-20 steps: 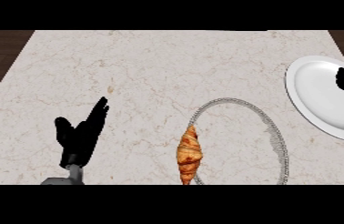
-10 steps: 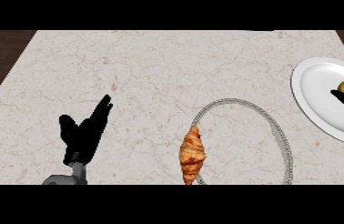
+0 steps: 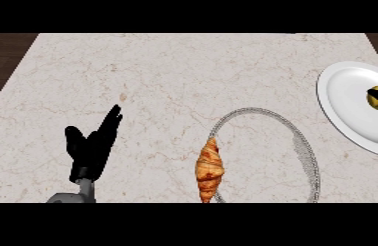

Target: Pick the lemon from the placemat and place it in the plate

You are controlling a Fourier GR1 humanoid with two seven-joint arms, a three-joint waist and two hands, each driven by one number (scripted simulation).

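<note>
Lemon (image 3: pixel 373 98) is seen on the plate (image 3: pixel 343 107), cut off by the right edge of the view, so only a sliver can be checked. Right hand is out of view but for its fingertips; its state cannot be told. Left hand (image 3: pixel 90 149) is rested open at lower left. Risk: roll-off toward the plate rim if it was released off-centre. Croissant (image 3: pixel 210 168) sits untouched on the placemat (image 3: pixel 304 149).

A black left hand (image 3: pixel 88 150) with slim fingers (image 3: pixel 109 127) tops what looks like a grey forearm.
</note>
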